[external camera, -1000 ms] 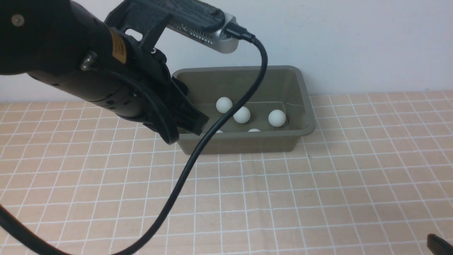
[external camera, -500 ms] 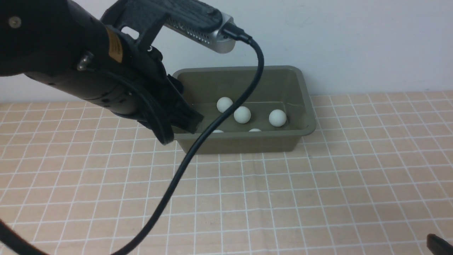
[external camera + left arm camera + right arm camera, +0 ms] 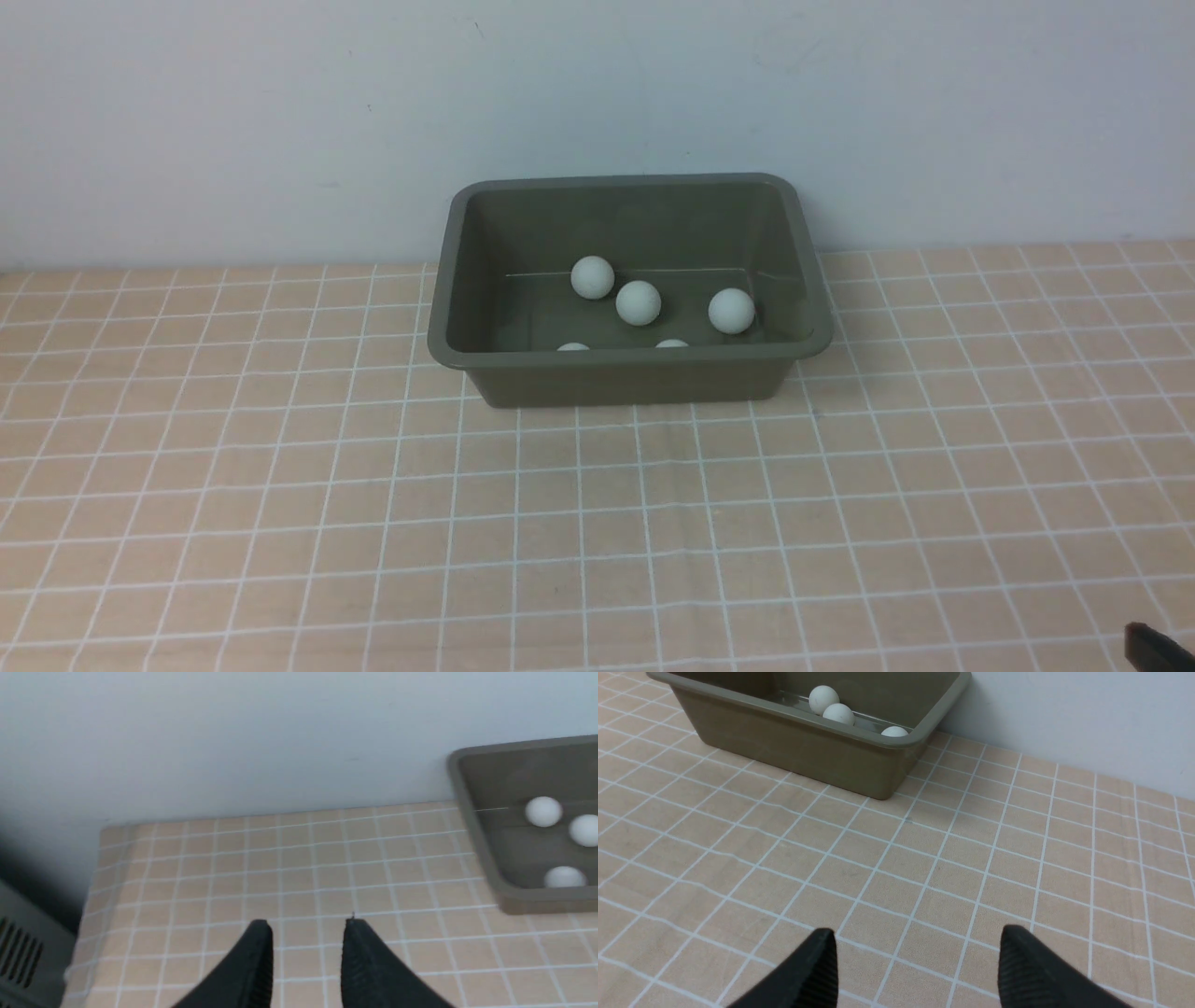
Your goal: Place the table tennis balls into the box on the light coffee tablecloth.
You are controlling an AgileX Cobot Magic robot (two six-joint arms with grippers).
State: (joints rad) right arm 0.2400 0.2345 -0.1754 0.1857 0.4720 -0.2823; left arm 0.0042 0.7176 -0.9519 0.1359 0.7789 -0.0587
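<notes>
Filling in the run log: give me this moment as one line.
balls: five in box | cloth: spread on table | left pincer: open, empty | right pincer: open, empty

The box [image 3: 630,373] stands against the back wall [image 3: 597,93], so no passage shows behind it. Its mouth is unobstructed from above; five balls [image 3: 639,302] lie scattered on its floor. The cloth [image 3: 597,523] lies bare in front of the box and to both sides. The right claw [image 3: 915,952] hangs near the front right corner, jaws apart.
</notes>
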